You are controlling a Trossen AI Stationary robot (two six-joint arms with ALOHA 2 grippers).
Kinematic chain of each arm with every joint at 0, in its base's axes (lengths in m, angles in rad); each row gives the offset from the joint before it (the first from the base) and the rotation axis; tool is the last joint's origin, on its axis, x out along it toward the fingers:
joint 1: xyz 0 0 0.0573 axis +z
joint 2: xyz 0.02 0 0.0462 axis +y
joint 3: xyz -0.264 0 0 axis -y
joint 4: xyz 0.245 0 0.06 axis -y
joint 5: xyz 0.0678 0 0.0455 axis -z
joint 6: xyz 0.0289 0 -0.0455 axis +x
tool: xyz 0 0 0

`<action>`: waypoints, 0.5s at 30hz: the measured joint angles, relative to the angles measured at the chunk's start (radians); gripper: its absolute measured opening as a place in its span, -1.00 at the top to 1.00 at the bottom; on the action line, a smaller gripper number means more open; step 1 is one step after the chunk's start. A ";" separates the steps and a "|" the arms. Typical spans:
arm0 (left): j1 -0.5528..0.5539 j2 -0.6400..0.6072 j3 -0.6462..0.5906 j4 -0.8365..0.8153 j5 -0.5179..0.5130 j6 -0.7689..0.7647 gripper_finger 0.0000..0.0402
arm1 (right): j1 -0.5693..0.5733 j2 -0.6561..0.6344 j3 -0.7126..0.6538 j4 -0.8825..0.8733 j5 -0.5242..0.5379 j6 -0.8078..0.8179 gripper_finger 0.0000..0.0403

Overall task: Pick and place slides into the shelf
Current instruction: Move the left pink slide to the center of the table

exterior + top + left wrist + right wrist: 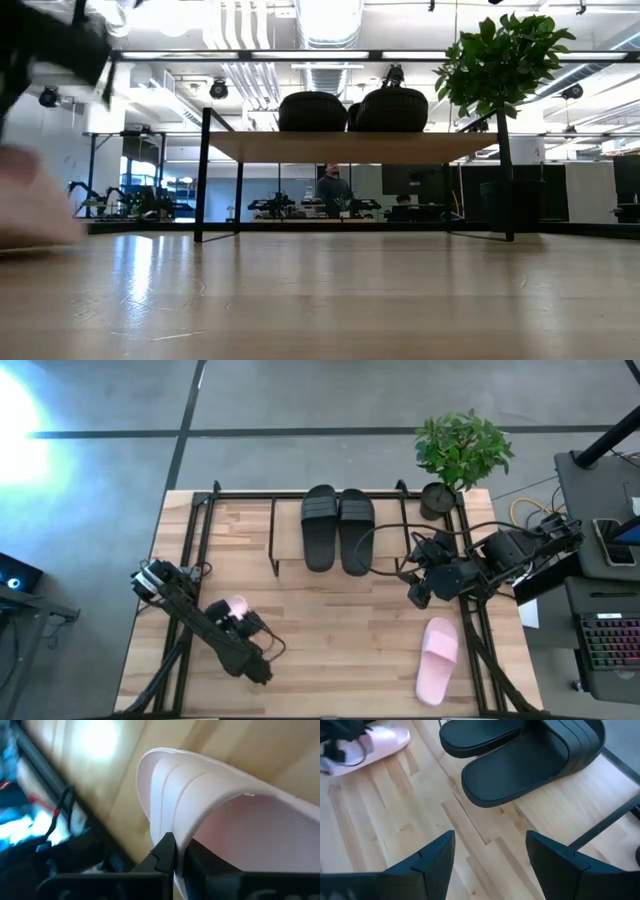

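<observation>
One pale pink slide (232, 607) is near the table's left side, at my left gripper (241, 622), which is shut on it. In the low view this slide (35, 205) is a pale blur at the left. The other pink slide (437, 658) lies sole down near the table's right near corner. Both black slides (338, 528) rest side by side on the shelf (240, 500) and show on its board in the low view (350, 110). My right gripper (417, 593) is open above the table, right of the black slides (520, 760), touching nothing. My left gripper holds the pink slide by its wide strap (187, 827), pinching the strap's edge between the two fingers (165, 852). The strap arches up and away from the fingertips. Whether the sole is off the table, I cannot tell.
A potted plant (460, 455) stands at the shelf's far right corner. The shelf's black frame legs (272, 540) stand on the wooden table (340, 650). A desk with a keyboard (610, 645) lies beyond the table's right edge. A person (335, 190) sits far behind.
</observation>
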 joint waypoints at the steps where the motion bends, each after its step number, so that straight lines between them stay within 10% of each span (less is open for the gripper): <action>1: 0.000 0.000 0.039 -0.001 -0.030 0.015 0.99 | 0.000 -0.001 0.000 0.000 0.000 0.000 -0.17; 8: 0.042 0.012 0.252 -0.001 -0.350 0.231 1.00 | 0.000 -0.024 0.000 -0.002 0.027 0.061 -0.17; 15: 0.211 0.065 0.273 0.162 -0.415 0.589 1.00 | 0.000 -0.091 0.006 -0.095 0.082 0.202 -0.17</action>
